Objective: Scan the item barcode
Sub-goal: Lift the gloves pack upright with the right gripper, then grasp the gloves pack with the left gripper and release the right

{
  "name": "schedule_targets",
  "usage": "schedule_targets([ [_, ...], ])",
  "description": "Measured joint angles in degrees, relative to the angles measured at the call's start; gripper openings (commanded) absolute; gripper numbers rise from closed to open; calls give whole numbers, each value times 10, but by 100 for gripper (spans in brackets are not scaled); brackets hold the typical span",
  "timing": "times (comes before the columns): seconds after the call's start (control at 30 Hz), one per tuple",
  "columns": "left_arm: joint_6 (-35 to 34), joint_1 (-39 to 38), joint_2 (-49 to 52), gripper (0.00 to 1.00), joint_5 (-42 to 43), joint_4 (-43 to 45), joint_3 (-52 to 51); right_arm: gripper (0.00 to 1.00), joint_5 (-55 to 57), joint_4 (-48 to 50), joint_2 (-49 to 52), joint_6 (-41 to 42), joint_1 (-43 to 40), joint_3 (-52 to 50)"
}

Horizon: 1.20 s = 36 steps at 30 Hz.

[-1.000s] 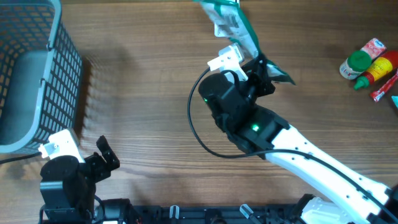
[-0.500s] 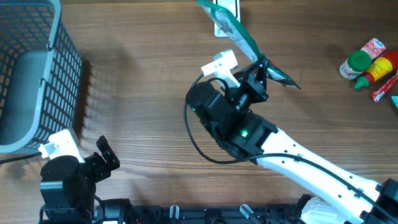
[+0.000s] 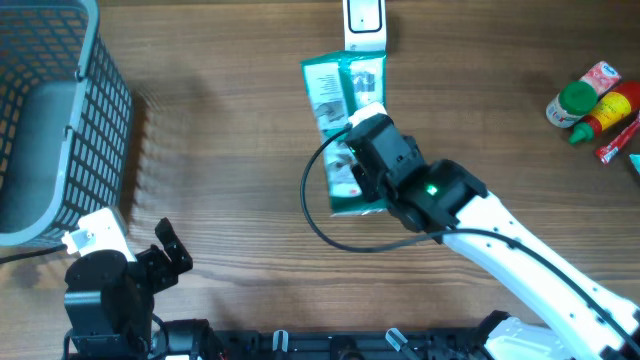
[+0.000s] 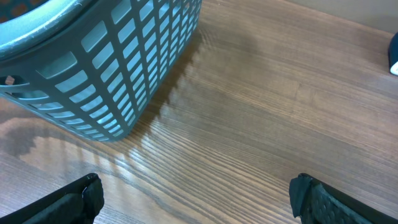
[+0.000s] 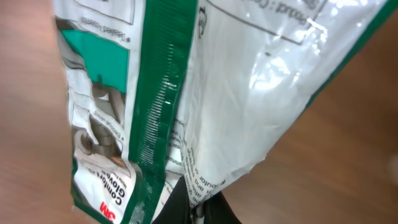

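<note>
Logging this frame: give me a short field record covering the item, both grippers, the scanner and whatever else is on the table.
item: green-and-white packet, printed face toward the overhead camera
right gripper: shut on the packet's right edge
left gripper: open, holding nothing, raised over the table near the basket
white device: at the table's far edge, just beyond the packet, probably the scanner
basket: blue-grey mesh, far left
other: bottles at the right edge
barcode: not made out in any view
</note>
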Motion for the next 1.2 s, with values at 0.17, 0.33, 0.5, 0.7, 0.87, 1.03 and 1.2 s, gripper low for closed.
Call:
schedule_targets([
  [0.17, 0, 0, 0, 100, 0, 0, 0, 4, -183, -5, -55, 46, -7, 0],
  [0.33, -26, 0, 0, 100, 62, 69, 0, 4, -334, -17, -61, 58, -51, 0],
  [0.5, -89, 0, 0, 100, 207, 107, 0, 4, -491, -17, -61, 52, -98, 0],
  [0.7, -98, 0, 1, 86, 416, 184, -27, 4, -588, -30, -61, 38, -131, 0],
  [0.87, -162, 0, 72, 85, 568, 298, -107, 4, -621, -34, -61, 33, -132, 0],
  [1.03, -198, 0, 209, 82, 698, 410, -133, 4, -627, -44, -61, 29, -132, 0],
  [1.2, -209, 0, 283, 57, 780, 466, -134, 4, -627, -51, -47, 22, -132, -2],
])
